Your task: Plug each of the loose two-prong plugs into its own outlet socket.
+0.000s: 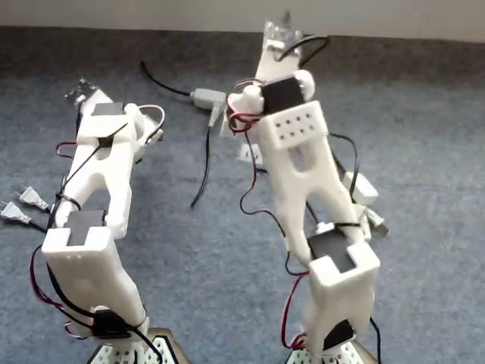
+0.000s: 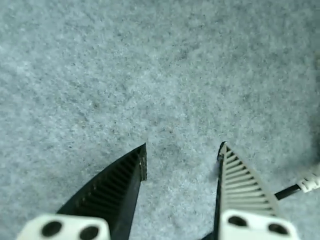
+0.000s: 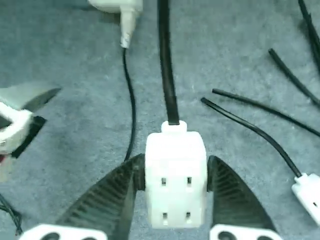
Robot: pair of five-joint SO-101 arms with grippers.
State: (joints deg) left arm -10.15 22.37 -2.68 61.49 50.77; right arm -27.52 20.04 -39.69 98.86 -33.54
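Two-prong plugs of white plastic lie side by side at the left edge of the grey carpet surface. The first plug and the second plug have parallel long axes, slanting from far left to near right. The left end of each carries the prongs.

The right gripper is over the middle of the surface and clamped on a white rectangular outlet socket, with a ribbed finger pressed to each long side. The socket's slotted face is turned up to the wrist camera and shows two pairs of slots. Its long axis runs in line with the fingers. A thick black cord leaves its far end, straight away from the arm.

The left gripper is spread wide with nothing between its fingers, over bare carpet toward the far left corner.

A pale grey socket block rests near the far edge between the arms, and its thin black cable trails toward the near edge.
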